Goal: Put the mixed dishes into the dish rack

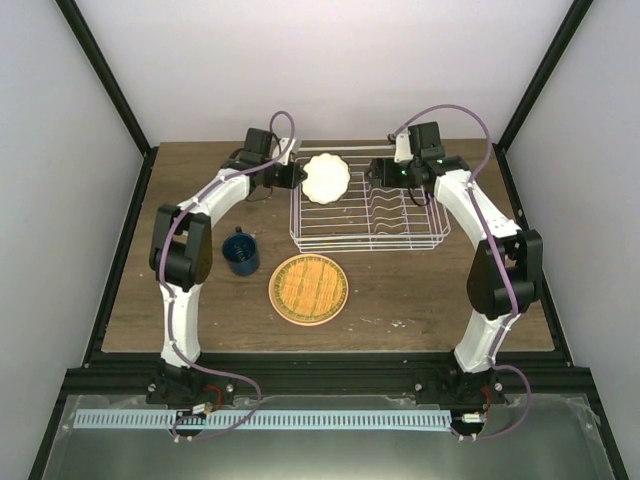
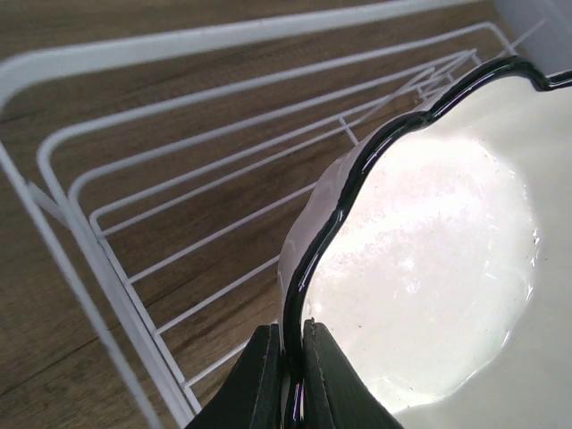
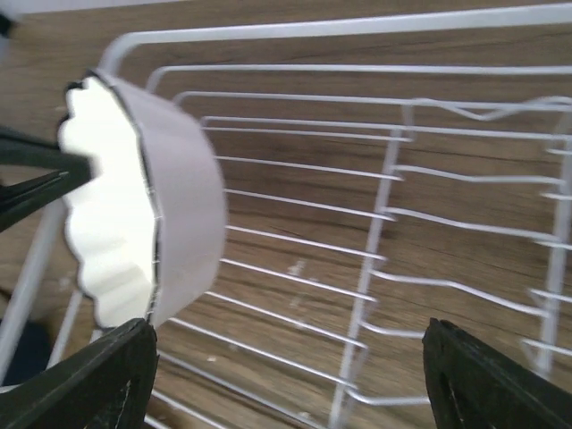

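My left gripper (image 1: 296,176) is shut on the rim of the small white scallop-edged bowl (image 1: 326,177), holding it tilted above the left end of the white wire dish rack (image 1: 440,236). In the left wrist view the fingers (image 2: 268,380) pinch the bowl's dark rim (image 2: 429,268) over the rack's wires (image 2: 179,214). My right gripper (image 1: 376,170) is open and empty above the rack's far side; its view shows the bowl (image 3: 134,206) at left and the rack dividers (image 3: 384,223). The dark blue mug (image 1: 240,251) and the orange plate (image 1: 308,289) sit on the table. No pink plate is in view.
The wooden table (image 1: 420,295) is bounded by a black frame and white walls. The mug stands left of the rack, the orange plate in front of it.
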Controlling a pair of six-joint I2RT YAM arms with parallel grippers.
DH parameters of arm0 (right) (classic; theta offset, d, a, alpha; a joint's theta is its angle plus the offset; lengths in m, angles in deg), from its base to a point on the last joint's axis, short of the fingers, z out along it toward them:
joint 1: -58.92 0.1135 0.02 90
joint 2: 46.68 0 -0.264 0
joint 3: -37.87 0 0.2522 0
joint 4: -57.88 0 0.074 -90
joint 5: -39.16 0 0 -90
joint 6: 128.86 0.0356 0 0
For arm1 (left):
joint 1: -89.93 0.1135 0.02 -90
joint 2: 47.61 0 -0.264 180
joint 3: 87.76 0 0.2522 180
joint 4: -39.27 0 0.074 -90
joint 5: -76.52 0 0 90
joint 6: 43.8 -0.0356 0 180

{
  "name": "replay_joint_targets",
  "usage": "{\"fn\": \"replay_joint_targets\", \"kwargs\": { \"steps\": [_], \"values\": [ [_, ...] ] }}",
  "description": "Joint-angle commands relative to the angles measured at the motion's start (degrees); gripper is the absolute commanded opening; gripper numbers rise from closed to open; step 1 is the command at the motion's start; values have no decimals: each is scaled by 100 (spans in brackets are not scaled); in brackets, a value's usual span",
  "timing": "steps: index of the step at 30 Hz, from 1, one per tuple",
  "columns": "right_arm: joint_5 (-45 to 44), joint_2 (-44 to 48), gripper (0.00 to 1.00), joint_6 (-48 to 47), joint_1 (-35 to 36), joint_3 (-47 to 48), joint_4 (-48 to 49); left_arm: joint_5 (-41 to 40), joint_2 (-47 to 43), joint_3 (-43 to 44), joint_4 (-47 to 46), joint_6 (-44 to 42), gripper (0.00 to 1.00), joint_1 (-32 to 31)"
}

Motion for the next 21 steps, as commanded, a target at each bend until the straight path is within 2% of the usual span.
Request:
{"fn": "replay_joint_targets", "kwargs": {
  "steps": [1,7,16,21],
  "values": [
    [1638,-138,83,90,29,23,571,687,-539,-21,-686,227,0,48],
    [2913,-434,87,362,34,-70,1172,965,-662,-124,-755,292,0,49],
    [3142,-677,88,450,37,-109,1381,1314,-721,-136,-815,347,0,57],
    [3340,-653,84,594,35,-341,1740,1546,-721,-160,-921,431,0,59]
  ]
}}
